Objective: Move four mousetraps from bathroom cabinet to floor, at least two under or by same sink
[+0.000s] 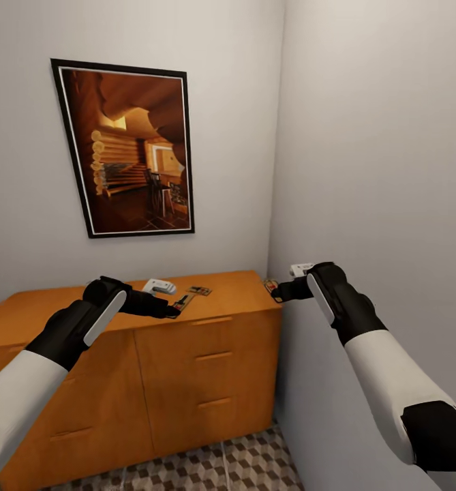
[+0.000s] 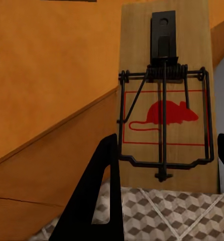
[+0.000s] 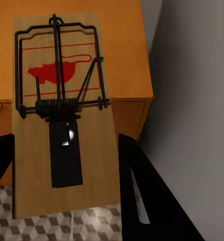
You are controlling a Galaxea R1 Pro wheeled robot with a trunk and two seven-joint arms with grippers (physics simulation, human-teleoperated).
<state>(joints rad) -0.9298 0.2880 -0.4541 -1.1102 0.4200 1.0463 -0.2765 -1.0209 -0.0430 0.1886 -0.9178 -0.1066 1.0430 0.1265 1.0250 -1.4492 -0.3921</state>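
Head view: both arms reach over the orange-brown cabinet [image 1: 118, 354] in a grey-walled corner. The left fingers [image 1: 170, 310] hold one mousetrap [image 2: 164, 100] by its edges at the cabinet top's front edge; the right fingers [image 1: 277, 292] clasp another mousetrap [image 3: 62, 115] off its right corner. A third mousetrap [image 1: 199, 290] lies on top, beside the left gripper.

A dark-framed picture [image 1: 123, 150] of a log-cabin interior is hung on the pale wall [image 1: 241, 102] at ten o'clock. A small white rounded part of the left wrist is seen near centre, below the picture, towards six o'clock.
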